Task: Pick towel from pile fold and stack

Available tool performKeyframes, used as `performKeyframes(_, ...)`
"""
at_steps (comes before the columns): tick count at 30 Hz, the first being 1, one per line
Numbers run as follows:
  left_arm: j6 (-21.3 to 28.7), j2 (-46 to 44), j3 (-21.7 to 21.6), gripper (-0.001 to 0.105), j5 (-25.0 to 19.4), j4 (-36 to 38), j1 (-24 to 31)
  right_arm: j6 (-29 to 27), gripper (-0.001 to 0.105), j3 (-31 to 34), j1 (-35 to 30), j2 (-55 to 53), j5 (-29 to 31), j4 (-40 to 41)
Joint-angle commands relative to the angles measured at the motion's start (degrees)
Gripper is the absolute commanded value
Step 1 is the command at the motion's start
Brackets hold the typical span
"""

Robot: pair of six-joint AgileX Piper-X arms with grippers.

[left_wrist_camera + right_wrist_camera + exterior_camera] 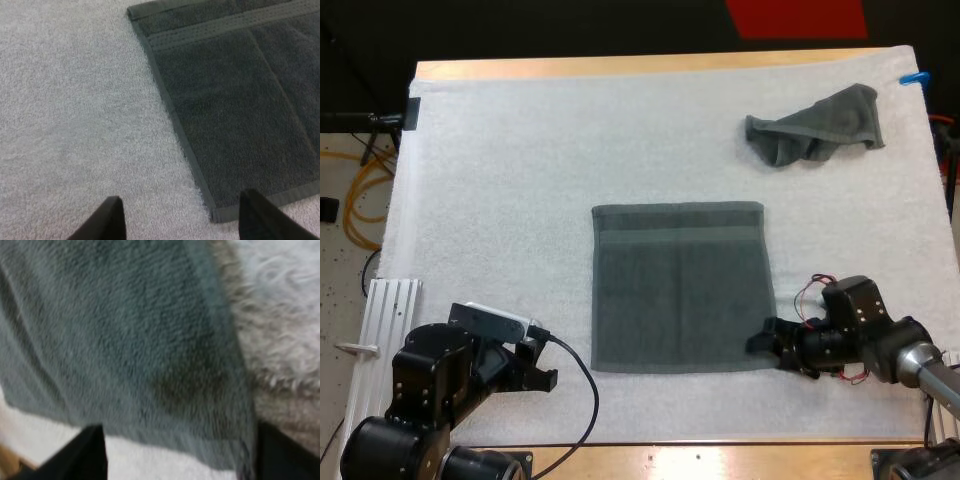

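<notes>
A dark grey-green towel point(680, 285) lies spread flat on the middle of the white mat point(500, 180). A second towel point(815, 125) sits crumpled at the far right. My left gripper point(540, 375) hovers open just left of the flat towel's near left corner. In the left wrist view its fingers point(105, 220) stand wide apart, the gripper point(182, 220) over the mat beside the towel point(240, 100). My right gripper point(767, 342) is low at the towel's near right corner. In its own view it point(182, 452) stands open, with the towel's point(125, 330) corner between the fingers.
Bare mat surrounds the flat towel on every side. A white ribbed rail point(385, 320) runs along the table's left edge beside my left arm. The wooden front edge point(720, 460) lies close behind both grippers.
</notes>
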Motion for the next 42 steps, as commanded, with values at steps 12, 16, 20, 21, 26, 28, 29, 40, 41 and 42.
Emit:
performKeyframes(12, -0.4, -0.1, 1.5, 0.049, 2.1, -0.6, 0.1, -1.8, 0.000, 0.4, 0.0, 1.3, 2.1, 0.1)
performKeyframes(16, -4.0, -0.1, 6.7, 0.049, 7.1, -2.4, 0.1, -1.9, 0.000, 0.4, 0.0, 1.3, 2.1, 0.1)
performKeyframes(20, -9.3, 1.2, 10.1, 0.049, 9.9, -7.3, 0.1, -2.6, 0.000, 0.4, 0.0, 1.3, 2.0, 0.2)
performKeyframes(21, -9.6, 1.9, 10.1, 0.049, 10.0, -8.3, 0.1, -2.8, 0.000, 0.4, 0.0, 1.3, 1.9, 0.2)
performKeyframes(26, -9.4, 10.7, 10.1, 0.064, 13.2, -10.7, 0.1, -2.8, 0.000, 0.4, 0.0, 1.3, 1.6, 0.3)
performKeyframes(28, -9.4, 15.7, 10.1, 0.070, 13.8, -11.1, 0.1, -2.8, 0.000, 0.4, 0.0, 1.3, 1.6, 0.3)
performKeyframes(29, -9.4, 18.3, 10.1, 0.070, 14.3, -11.6, 0.1, -2.8, 0.000, 0.4, 0.0, 1.3, 1.6, 0.3)
performKeyframes(40, -9.2, 44.2, 10.1, 0.070, 25.0, -23.7, 0.1, -2.8, 0.000, 0.4, 0.0, 1.3, 1.0, 0.3)
performKeyframes(41, -9.2, 46.0, 10.1, 0.070, 26.2, -24.5, 0.1, -2.8, 0.000, 0.4, 0.0, 1.3, 1.0, 0.3)
performKeyframes(42, -9.2, 47.0, 10.1, 0.070, 26.9, -24.8, 0.1, -2.8, 0.000, 0.4, 0.0, 1.3, 1.0, 0.3)
